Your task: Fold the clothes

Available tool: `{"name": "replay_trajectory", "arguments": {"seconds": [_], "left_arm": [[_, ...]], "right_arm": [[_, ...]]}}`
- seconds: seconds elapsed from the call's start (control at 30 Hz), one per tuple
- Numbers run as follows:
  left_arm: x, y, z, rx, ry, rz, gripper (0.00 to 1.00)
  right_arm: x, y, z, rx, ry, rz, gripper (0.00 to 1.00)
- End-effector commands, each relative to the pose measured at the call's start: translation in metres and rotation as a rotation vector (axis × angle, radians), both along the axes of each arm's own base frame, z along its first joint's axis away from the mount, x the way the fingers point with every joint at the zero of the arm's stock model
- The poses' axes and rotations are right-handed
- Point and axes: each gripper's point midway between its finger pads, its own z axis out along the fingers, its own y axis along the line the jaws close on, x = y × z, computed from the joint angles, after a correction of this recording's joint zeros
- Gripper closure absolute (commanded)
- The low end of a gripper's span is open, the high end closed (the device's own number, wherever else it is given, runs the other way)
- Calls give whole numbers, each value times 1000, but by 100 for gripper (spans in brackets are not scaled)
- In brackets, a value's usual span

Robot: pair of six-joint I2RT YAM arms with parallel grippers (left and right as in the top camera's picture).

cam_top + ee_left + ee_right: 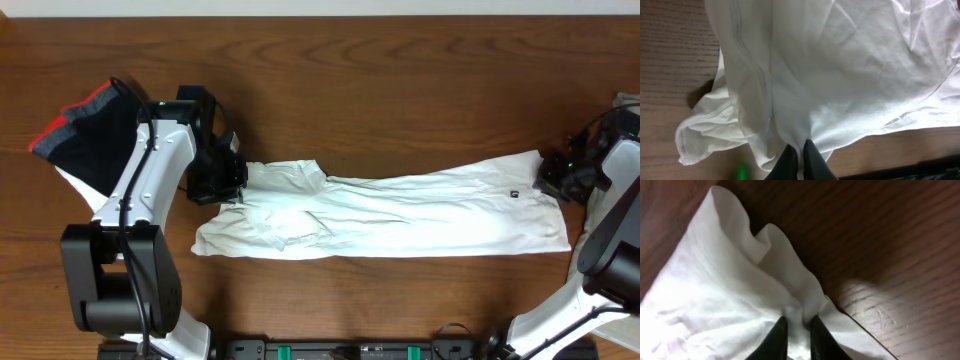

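Left tool (pixel 228 185), right tool (pixel 548 178) on T-shirt (pixel 400 215)

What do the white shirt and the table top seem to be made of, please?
white shirt: thin, soft, matte knit cloth, probably cotton. It drapes in loose wrinkles, and the left wrist view shows stitched hems.
table: dark brown wood or wood-look laminate, I cannot tell which. Grain lines run along it, and a faint sheen shows in the right wrist view.
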Motion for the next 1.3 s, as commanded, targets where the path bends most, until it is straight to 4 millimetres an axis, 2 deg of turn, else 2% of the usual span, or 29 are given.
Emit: {"name": "replay_trajectory", "arguments": {"seconds": [0.0,0.37,0.6,0.73,0.87,0.93,1.13,1.27], "left_arm": [[-3,1,-1,4,12,11,94],[-1,1,-2,3,3,11,94],[0,1,-2,3,1,11,94],[0,1,-2,3,1,11,94],[0,1,-2,3,0,11,94],[0,1,-2,3,-1,11,94],[2,1,-2,3,-8,11,94],[2,1,-2,3,-8,11,94]], "right_arm": [[-8,8,-13,42,41,7,87],[-15,-5,5,22,47,-36,85],[-15,-7,9,17,39,-41,83],[-11,-9,12,12,28,-41,90],[-7,-11,20,5,16,-41,92],[-4,-13,28,0,5,-41,99],[3,-17,51,-9,-17,-40,99],[4,-18,56,-14,-25,-40,99]]}}
